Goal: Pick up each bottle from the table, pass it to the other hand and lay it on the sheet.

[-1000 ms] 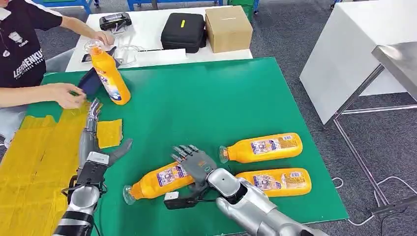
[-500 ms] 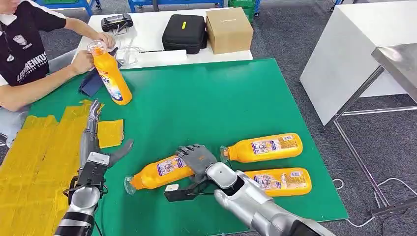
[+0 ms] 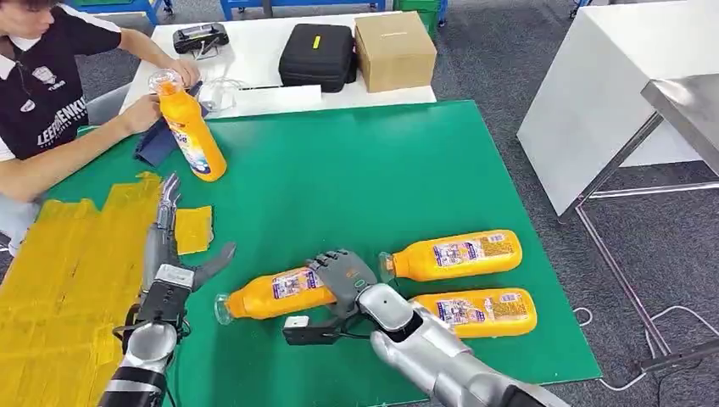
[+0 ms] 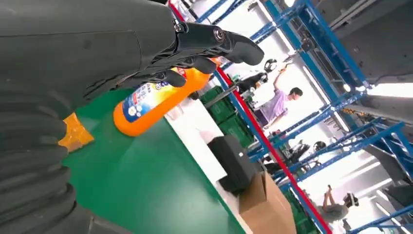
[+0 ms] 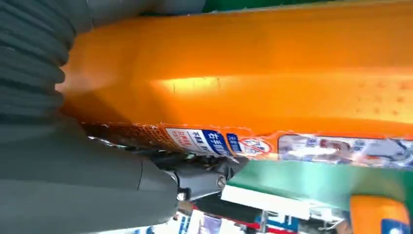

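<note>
The orange plastic bottle with a clear cap (image 3: 275,294) lies on the green table mat (image 3: 356,178), long axis left to right. The right hand (image 3: 341,278) curls over its right end. The left hand (image 3: 174,246), fingers spread and holding nothing, waits just left of the cap.

Orange bottles (image 3: 273,295) with blue-and-white printed labels lay on a bright green table cover (image 3: 356,182); a crinkled yellow sheet (image 3: 59,280) covered one side. A black case (image 3: 316,55) and brown cardboard box (image 3: 393,49) sat on the white table (image 3: 254,93) behind.
</note>
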